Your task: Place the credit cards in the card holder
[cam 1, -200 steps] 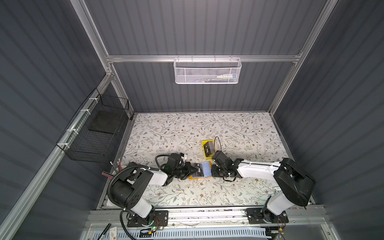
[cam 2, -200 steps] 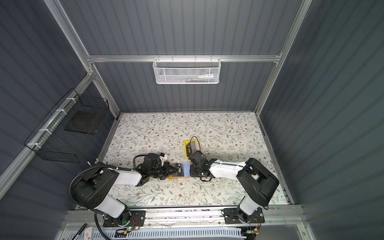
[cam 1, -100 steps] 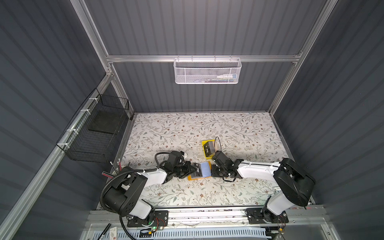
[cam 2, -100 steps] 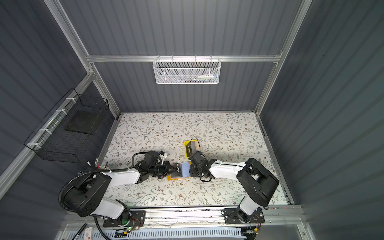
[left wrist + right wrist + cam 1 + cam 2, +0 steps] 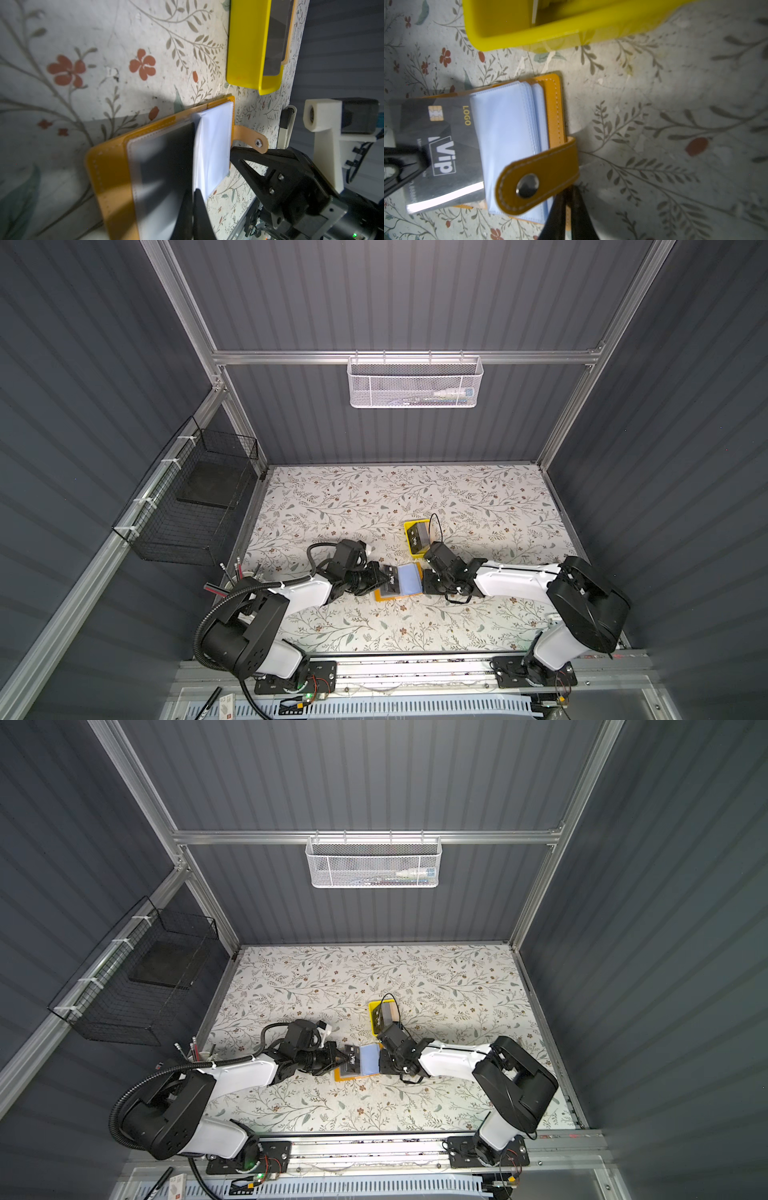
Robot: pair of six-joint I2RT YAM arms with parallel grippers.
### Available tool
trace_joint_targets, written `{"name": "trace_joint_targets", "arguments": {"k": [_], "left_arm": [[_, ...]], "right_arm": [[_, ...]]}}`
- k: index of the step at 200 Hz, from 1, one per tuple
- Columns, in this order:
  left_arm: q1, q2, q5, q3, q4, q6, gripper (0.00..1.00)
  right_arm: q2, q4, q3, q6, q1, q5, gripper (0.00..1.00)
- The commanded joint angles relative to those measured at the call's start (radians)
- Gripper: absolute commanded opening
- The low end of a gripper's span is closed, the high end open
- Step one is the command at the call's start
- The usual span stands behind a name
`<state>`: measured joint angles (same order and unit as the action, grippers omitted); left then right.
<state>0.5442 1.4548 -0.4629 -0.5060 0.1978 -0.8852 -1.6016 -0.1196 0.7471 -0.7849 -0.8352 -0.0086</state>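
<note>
The left hand (image 5: 341,1058) is gripping a black VIP card (image 5: 444,149) partly tucked into the card holder (image 5: 556,108). The right hand (image 5: 569,195) is resting closed at its outer edge.

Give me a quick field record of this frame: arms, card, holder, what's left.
left gripper: shut on black rectangular plastic "VIP" card
card: one edge tucked under top bluish clear sleeve page, most of it sticking out
holder: mustard leather-like booklet card holder, open on floral table, snap strap unfastened
right gripper: shut at holder's strap-side edge
remaining: more cards in small bright-yellow plastic tray
</note>
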Motion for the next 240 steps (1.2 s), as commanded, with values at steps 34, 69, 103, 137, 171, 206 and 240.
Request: {"name": "trace_joint_targets", "arguments": {"k": [34, 69, 103, 137, 171, 206, 240], "left_arm": [[-0.006, 0.019, -0.022, 0.021, 0.065, -0.035, 0.00], [-0.006, 0.034, -0.058, 0.034, 0.122, -0.068, 0.00], [-0.009, 0.032, -0.070, 0.041, 0.141, -0.083, 0.00], [-0.012, 0.035, -0.085, 0.052, 0.165, -0.101, 0.00], [-0.013, 0.033, -0.083, 0.070, 0.176, -0.106, 0.00], [-0.012, 0.035, -0.071, 0.086, 0.186, -0.108, 0.00], [-0.012, 0.050, -0.083, 0.107, 0.254, -0.135, 0.00]], "right_arm": [[-0.008, -0.035, -0.018, -0.006, -0.008, 0.001, 0.10], [-0.013, -0.035, -0.018, -0.007, -0.008, 0.003, 0.10], [-0.014, -0.034, -0.020, -0.008, -0.009, 0.002, 0.10], [-0.009, -0.033, -0.020, -0.008, -0.010, 0.004, 0.10], [-0.009, -0.035, -0.016, -0.007, -0.010, 0.006, 0.10], [-0.007, -0.036, -0.017, -0.007, -0.010, 0.006, 0.10], [-0.009, -0.036, -0.017, -0.007, -0.010, 0.006, 0.10]]}}
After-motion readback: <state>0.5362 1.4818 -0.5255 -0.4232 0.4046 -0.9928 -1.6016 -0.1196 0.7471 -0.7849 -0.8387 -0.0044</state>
